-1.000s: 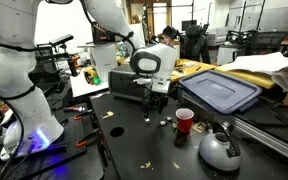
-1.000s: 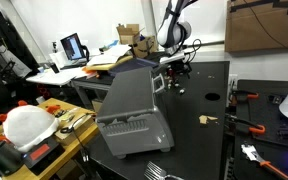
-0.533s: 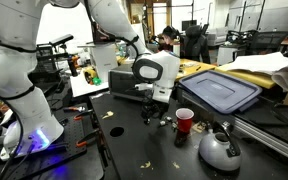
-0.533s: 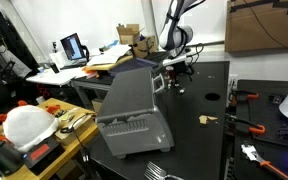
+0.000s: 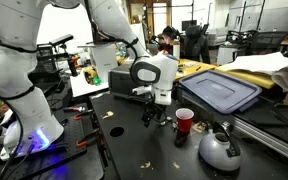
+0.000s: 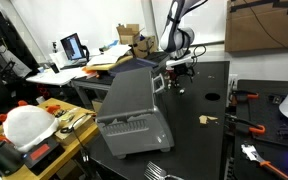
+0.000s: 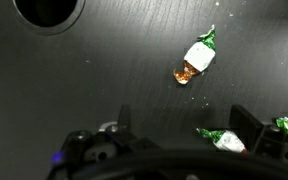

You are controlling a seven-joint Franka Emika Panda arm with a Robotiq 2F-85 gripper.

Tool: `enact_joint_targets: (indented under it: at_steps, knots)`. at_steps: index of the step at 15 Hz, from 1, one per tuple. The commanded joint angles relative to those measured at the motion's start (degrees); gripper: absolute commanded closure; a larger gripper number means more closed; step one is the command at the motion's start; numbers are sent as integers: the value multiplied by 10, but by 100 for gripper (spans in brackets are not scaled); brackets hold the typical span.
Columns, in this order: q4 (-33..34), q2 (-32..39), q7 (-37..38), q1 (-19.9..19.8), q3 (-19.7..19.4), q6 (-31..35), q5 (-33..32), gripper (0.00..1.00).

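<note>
My gripper (image 7: 187,128) hangs open low over the black table (image 7: 104,70). In the wrist view a wrapped candy with a white and green wrapper (image 7: 222,139) lies between the fingers, close to the right finger (image 7: 250,122). A second candy (image 7: 196,58) lies farther ahead on the table, and the green end of a third (image 7: 286,125) shows at the right edge. In both exterior views the gripper (image 5: 154,113) (image 6: 179,77) points down at the tabletop next to small bits. It holds nothing.
A red cup (image 5: 185,121) and a grey kettle (image 5: 219,150) stand close beside the gripper. A blue-lidded bin (image 5: 219,92) sits behind them. A grey toaster-like box (image 6: 129,110) stands on the table. A round hole (image 7: 49,10) is in the tabletop.
The gripper has shifted slightly sideways toward the red cup and lowered a little over the table. Nothing was picked up.
</note>
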Motion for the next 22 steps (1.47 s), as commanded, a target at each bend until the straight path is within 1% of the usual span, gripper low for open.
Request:
enact_joint_targets:
  at_steps: [1, 4, 7, 8, 10, 12, 14, 15, 18, 19, 22]
  knots:
    - [-38, -25, -58, -14, 5, 38, 38, 0]
    - [-60, -25, -94, -26, 5, 79, 71, 0]
    - [-125, -41, -147, -43, 19, 159, 129, 0]
    - [-149, -45, -167, -50, 31, 182, 152, 0]
    - [-199, -59, -213, -66, 66, 240, 202, 0]
    - [-240, -73, -231, -67, 93, 276, 233, 0]
    - [-268, -83, -205, -43, 93, 285, 232, 0]
    - [-278, -87, -184, -24, 86, 287, 221, 0]
    - [-296, -108, -152, 11, 83, 295, 217, 0]
    - [-297, -114, -141, 31, 73, 290, 215, 0]
    - [-290, -128, -101, 73, 49, 284, 193, 0]
